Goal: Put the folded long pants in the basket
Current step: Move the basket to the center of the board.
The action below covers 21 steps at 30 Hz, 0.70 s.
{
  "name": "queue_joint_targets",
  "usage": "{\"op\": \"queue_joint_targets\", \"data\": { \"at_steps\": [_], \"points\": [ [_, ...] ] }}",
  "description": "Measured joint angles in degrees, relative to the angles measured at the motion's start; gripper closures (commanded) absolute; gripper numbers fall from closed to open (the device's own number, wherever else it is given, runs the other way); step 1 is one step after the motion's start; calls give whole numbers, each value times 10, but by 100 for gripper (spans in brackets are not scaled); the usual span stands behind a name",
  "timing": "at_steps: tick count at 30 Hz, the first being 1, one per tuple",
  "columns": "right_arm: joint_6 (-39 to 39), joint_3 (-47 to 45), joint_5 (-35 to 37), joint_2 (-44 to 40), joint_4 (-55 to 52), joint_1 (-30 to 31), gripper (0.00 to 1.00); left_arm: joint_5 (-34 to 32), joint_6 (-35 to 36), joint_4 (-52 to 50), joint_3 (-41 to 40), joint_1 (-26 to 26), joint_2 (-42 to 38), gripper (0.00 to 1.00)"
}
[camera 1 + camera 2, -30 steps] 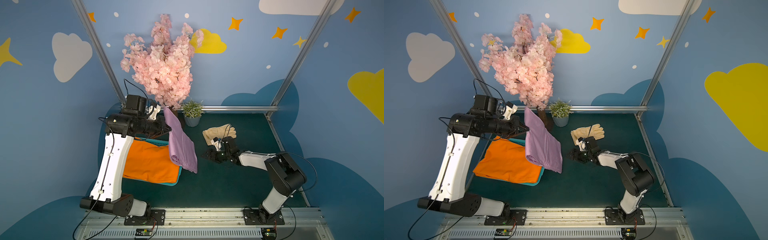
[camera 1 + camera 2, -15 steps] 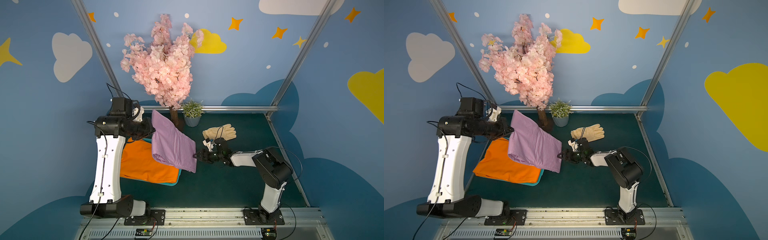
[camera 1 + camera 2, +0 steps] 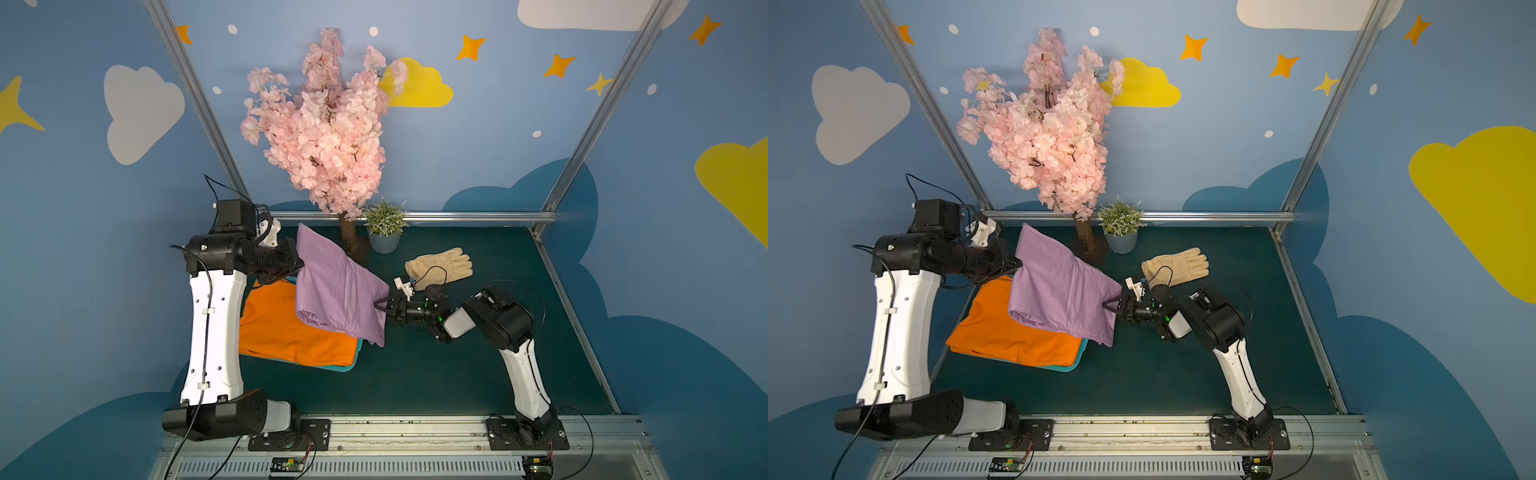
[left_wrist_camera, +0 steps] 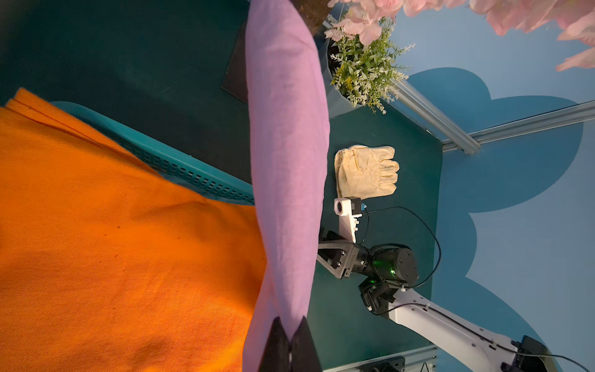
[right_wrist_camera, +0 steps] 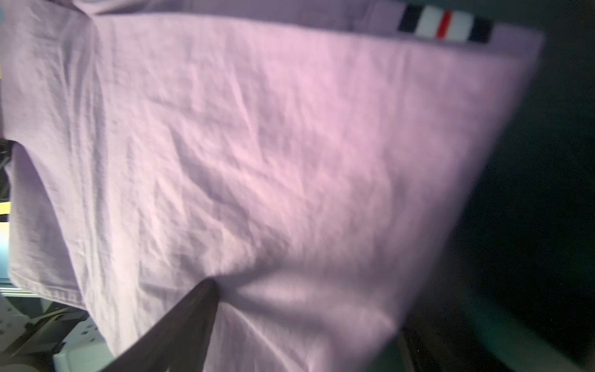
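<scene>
- Lilac pants (image 3: 338,291): you see them held aloft, spread aslant above the right half of the basket (image 3: 347,368). A second ago they hung almost straight down at that side.
- Left gripper (image 4: 289,343): clenched on one edge of the cloth, above the basket's rear rim. It has drawn back and hauled the cloth over the basket.
- Right gripper (image 3: 381,309): jaws spread, one finger against the opposite edge, just off the basket's right side. Earlier it lay well apart from the cloth.
- Reading: the pair is over the basket but not yet laid in it. A second hold looks to be in preparation, so the fold can go down flat.
- Orange pants (image 3: 291,328): lying on top in the basket, overhanging its rim. No tan or teal pair is visible.
- Left wrist view: it alone shows you the basket's mesh wall and the pinch itself.
- Right wrist view: it alone shows a striped tab (image 5: 446,24) at the cloth's corner.
- Gloves (image 3: 440,266): on the bench, well right of the basket.
</scene>
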Motion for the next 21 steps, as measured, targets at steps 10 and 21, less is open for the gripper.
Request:
{"op": "queue_joint_targets", "data": {
  "at_steps": [10, 21],
  "points": [
    [60, 26, -5, 40, 56, 17, 38, 3, 0, 3, -1, 3, 0, 98],
    [68, 26, -11, 30, 42, 27, 84, 3, 0, 7, -10, 3, -2, 98]
  ]
}}
